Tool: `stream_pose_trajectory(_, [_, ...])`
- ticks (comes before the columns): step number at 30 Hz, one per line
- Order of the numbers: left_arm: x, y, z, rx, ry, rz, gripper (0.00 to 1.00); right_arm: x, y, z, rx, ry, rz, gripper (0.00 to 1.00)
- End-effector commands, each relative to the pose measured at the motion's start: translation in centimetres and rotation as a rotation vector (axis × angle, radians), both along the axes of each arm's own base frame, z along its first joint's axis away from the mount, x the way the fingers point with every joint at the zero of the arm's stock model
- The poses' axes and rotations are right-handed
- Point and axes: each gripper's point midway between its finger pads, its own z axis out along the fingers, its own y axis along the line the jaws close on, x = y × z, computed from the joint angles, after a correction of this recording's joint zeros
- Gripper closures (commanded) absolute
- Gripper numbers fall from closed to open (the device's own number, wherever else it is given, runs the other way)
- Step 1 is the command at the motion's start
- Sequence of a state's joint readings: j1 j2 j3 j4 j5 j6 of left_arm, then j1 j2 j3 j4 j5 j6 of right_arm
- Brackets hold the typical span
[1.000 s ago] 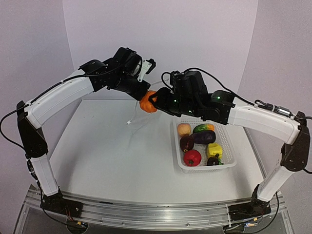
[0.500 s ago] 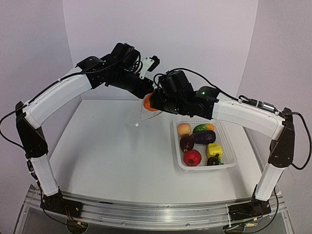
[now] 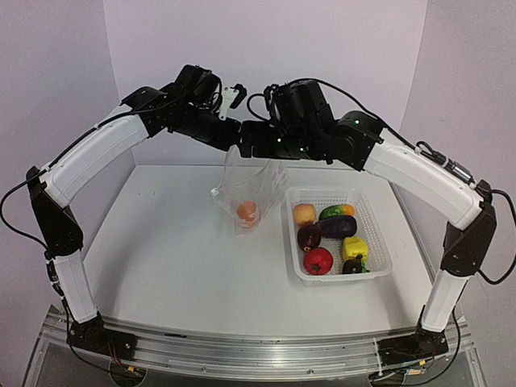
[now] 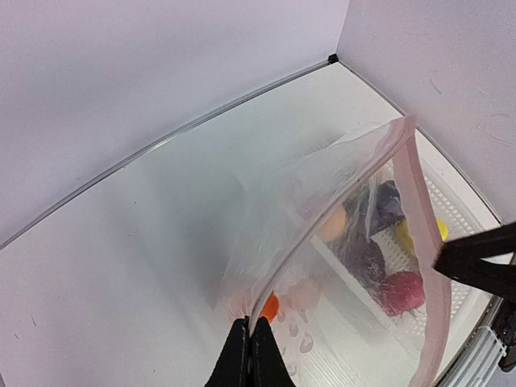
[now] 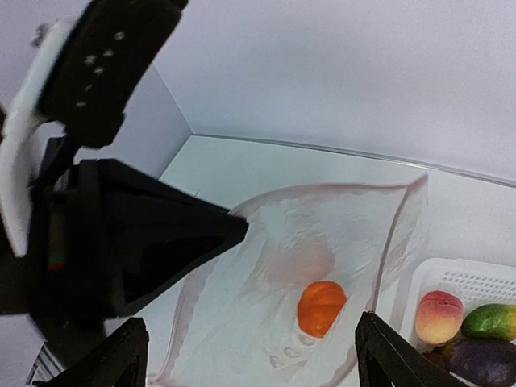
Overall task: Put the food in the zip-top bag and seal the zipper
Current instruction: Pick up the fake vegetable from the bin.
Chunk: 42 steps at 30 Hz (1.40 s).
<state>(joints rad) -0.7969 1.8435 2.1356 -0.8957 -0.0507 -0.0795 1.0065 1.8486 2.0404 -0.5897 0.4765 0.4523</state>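
The clear zip-top bag [image 3: 246, 189] hangs from high above the table, its bottom near the surface. My left gripper [image 3: 230, 143] is shut on the bag's mouth edge [image 4: 248, 334], where the zipper strip [image 4: 322, 216] runs. An orange pepper [image 3: 247, 211] lies at the bottom of the bag [image 5: 321, 308]. My right gripper [image 3: 251, 149] hovers over the bag's open mouth, open and holding nothing [image 5: 250, 355]. More food lies in the white mesh basket [image 3: 379, 274]: a peach [image 3: 304, 214], an eggplant [image 3: 339, 226], a red pomegranate [image 3: 318, 260] and a yellow pepper [image 3: 355, 247].
The basket stands on the table just right of the hanging bag. Both arms arch high over the table's middle and meet near the back wall. In the right wrist view the left gripper's black body [image 5: 145, 234] sits close at the left.
My right gripper has opened and let go of the orange pepper, which dropped to the bottom of the bag. Both grippers moved up, and the bag now hangs stretched below them.
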Motion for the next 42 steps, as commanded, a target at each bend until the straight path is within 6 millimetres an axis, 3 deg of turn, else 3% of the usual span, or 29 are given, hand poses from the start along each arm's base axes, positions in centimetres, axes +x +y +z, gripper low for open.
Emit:
stream_pose_trajectory(1, [1.5, 1.7, 2.2, -0.017, -0.060, 0.069, 1.00, -3.5, -1.2, 6.4, 0.096, -0.041, 0.156, 0.15])
stream_pose_trajectory(4, [1.6, 2.0, 1.4, -0.003, -0.051, 0.079, 1.00, -4.0, -3.8, 8.4, 0.177, -0.003, 0.161, 0.14])
stream_pose_trajectory(5, [1.4, 2.0, 1.1, -0.002, -0.043, 0.077, 1.00, -4.1, -4.9, 8.4, 0.194, 0.023, 0.142, 0.14])
stream_pose_trajectory(7, [1.4, 2.0, 1.1, -0.007, -0.041, 0.077, 1.00, -3.0, -7.8, 6.6, 0.170, 0.105, 0.054, 0.14])
stream_pose_trajectory(9, [1.7, 2.0, 1.8, -0.013, -0.059, 0.083, 1.00, -1.4, -11.6, 3.7, 0.153, 0.226, -0.071, 0.14])
stream_pose_trajectory(12, [2.1, 2.4, 4.1, -0.022, -0.127, 0.098, 1.00, -0.4, -15.8, -2.9, 0.102, 0.427, -0.240, 0.13])
stream_pose_trajectory(16, [2.2, 3.0, 5.8, 0.001, -0.203, 0.118, 1.00, -0.7, -19.5, -11.1, -0.036, 0.630, -0.394, 0.09])
stream_pose_trajectory(19, [1.8, 2.6, 4.7, 0.069, -0.232, 0.094, 1.00, -0.9, -19.7, -15.7, -0.119, 0.747, -0.427, 0.07])
stream_pose_trajectory(24, [1.7, 2.1, 2.5, 0.120, -0.205, 0.075, 1.00, 0.1, -17.8, -21.1, -0.198, 0.869, -0.401, 0.06])
stream_pose_trajectory(27, [1.7, 2.0, 1.8, 0.131, -0.199, 0.072, 1.00, 0.6, -16.8, -23.3, -0.224, 0.914, -0.377, 0.08])
stream_pose_trajectory(31, [1.4, 1.9, 1.1, 0.134, -0.181, 0.064, 1.00, 1.2, -17.2, -25.9, -0.284, 0.908, -0.387, 0.13])
stream_pose_trajectory(38, [1.4, 1.9, 1.0, 0.135, -0.176, 0.063, 1.00, 1.6, -15.8, -30.3, -0.264, 0.954, -0.356, 0.18])
stream_pose_trajectory(42, [1.3, 1.9, 0.8, 0.136, -0.170, 0.063, 1.00, 2.2, -15.1, -31.8, -0.255, 0.956, -0.336, 0.21])
